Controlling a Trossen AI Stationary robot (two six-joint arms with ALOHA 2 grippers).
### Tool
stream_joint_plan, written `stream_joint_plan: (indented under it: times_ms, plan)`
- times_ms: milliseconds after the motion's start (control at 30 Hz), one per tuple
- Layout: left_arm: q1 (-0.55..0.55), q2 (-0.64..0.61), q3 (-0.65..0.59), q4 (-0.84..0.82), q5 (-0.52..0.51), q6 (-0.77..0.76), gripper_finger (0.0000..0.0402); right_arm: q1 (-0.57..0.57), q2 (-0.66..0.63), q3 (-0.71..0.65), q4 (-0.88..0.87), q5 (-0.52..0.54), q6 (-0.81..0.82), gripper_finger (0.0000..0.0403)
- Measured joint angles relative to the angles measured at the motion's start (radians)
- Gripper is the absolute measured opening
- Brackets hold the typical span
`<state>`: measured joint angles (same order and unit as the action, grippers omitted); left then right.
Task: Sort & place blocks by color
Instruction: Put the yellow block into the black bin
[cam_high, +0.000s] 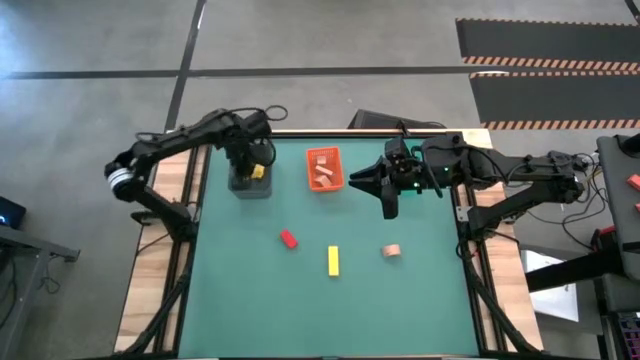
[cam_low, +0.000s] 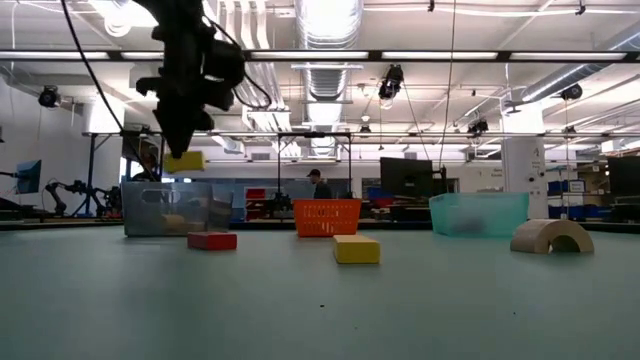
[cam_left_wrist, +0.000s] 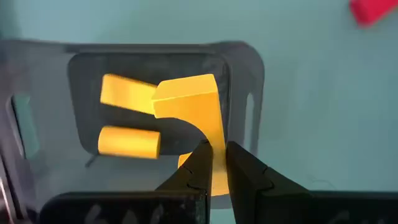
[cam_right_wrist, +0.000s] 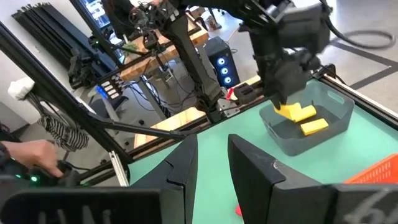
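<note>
The left tool (cam_left_wrist: 214, 163) hangs just above the dark grey tray (cam_high: 250, 186) at the far left of the green counter (cam_high: 330, 305), its fingers clamped on a yellow arch-shaped block (cam_left_wrist: 193, 112); seen from counter height, the block is clear of the tray's rim. Directly beneath this tool, inside the tray, lie two more yellow blocks (cam_left_wrist: 127, 141). To the tool's right, on the same far edge, sits the orange tray (cam_high: 323, 169) with pale blocks (cam_high: 323, 174) in it. The right tool (cam_high: 390, 205) hovers over the counter just beyond the orange tray, its fingers a little apart with nothing between them. Nearer the front than either tool, three pieces lie loose and well apart on the counter: a red block (cam_high: 288, 239), a yellow bar (cam_high: 333, 260) and a pale tan arch (cam_high: 392, 251). A teal tray (cam_low: 479, 213) shows in the low view, behind the tan arch.
</note>
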<state>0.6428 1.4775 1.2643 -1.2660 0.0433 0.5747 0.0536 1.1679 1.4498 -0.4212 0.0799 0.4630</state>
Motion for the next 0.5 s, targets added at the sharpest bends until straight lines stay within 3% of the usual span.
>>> stream_joint_plan:
  times_ms: [267,500]
  plan:
    - [0.010,0.100,-0.019,0.051,-0.125,0.233,0.0013,0.000,0.000,0.000,0.001,0.000,0.001,0.0079]
    - [0.028,0.159,-0.033,0.102,-0.124,0.253,0.0013,0.000,0.000,0.000,0.002,0.001,0.001,0.0079]
